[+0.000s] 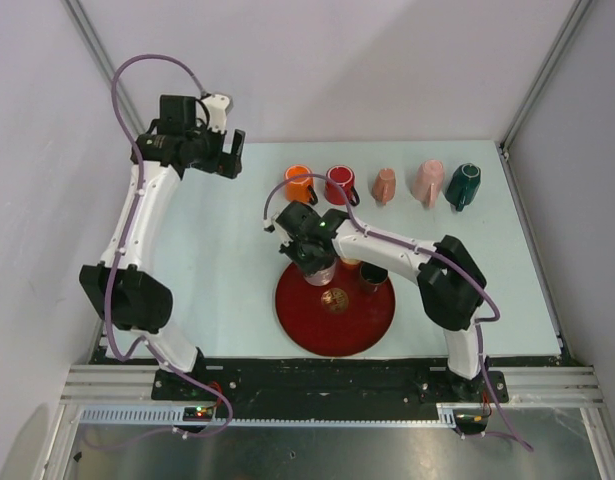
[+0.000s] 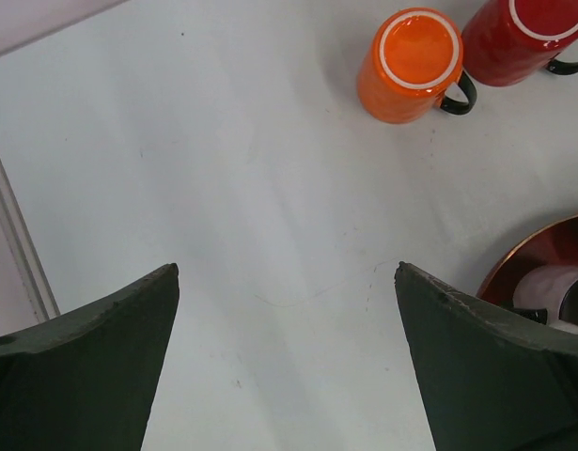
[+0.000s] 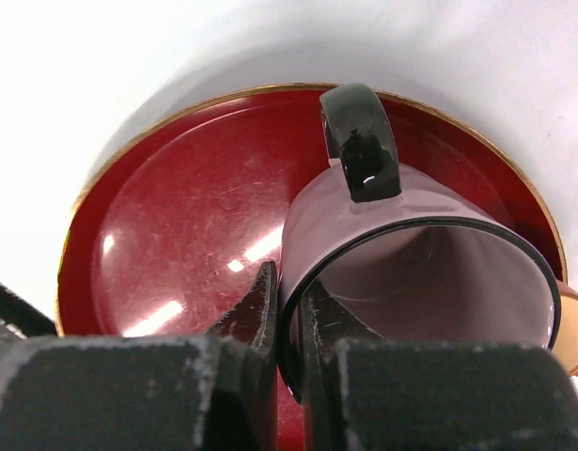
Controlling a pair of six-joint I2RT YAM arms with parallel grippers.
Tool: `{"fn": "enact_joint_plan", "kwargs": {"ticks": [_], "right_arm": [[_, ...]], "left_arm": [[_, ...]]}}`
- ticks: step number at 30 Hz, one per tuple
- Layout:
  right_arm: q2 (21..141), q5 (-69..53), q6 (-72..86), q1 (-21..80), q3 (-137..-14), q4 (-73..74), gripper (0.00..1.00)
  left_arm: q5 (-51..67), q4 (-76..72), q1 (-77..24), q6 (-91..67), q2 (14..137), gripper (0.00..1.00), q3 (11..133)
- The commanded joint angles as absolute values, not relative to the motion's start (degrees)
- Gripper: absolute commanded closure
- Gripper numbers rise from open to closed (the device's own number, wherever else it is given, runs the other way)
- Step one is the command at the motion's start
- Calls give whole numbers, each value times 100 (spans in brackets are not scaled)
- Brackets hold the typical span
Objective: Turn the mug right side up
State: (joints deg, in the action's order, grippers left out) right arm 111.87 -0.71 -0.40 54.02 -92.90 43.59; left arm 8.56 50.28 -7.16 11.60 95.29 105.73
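Note:
A pale mauve mug (image 3: 401, 235) with a black rim and black handle (image 3: 361, 141) stands mouth up on the red plate (image 3: 176, 235). My right gripper (image 3: 290, 305) is shut on the mug's wall, one finger inside, one outside. In the top view the right gripper (image 1: 312, 255) covers the mug at the plate's far edge (image 1: 332, 335). My left gripper (image 1: 219, 150) is open and empty at the far left, over bare table (image 2: 287, 272).
Along the back stand an orange mug (image 1: 298, 184), a red mug (image 1: 340, 184), two pink mugs (image 1: 385, 184) (image 1: 428, 182) and a dark green mug (image 1: 463, 185). Another brown mug (image 1: 372, 278) sits on the plate's right side. An enclosure post stands at the right.

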Motion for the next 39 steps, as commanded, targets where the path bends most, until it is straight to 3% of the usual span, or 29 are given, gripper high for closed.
{"fn": "enact_joint_plan", "kwargs": {"ticks": [1, 4, 13, 17, 21, 30, 39], "right_arm": [[11271, 225, -289, 5374, -9434, 4171, 100], [11339, 193, -278, 5354, -9401, 4140, 97], [11154, -234, -230, 5212, -9459, 4119, 49], [10670, -610, -150, 5095, -9615, 4208, 36], [9639, -1274, 116, 4529, -9182, 3995, 30], [7530, -1738, 804, 2634, -7295, 3617, 28], [6944, -1728, 805, 2172, -6600, 3812, 28]], "left_arm": [[791, 4911, -737, 1230, 9681, 0, 10549], [954, 4913, -754, 1429, 9765, 0, 10581], [1723, 4899, -837, 2693, 9999, 0, 10622], [1970, 4903, -1044, 3631, 10246, 0, 10920], [2498, 4903, -1309, 4904, 10656, 0, 11301], [2927, 4899, -2249, 9746, 11298, 4, 10887], [2040, 4904, -2651, 10901, 12727, 18, 11827]]}}
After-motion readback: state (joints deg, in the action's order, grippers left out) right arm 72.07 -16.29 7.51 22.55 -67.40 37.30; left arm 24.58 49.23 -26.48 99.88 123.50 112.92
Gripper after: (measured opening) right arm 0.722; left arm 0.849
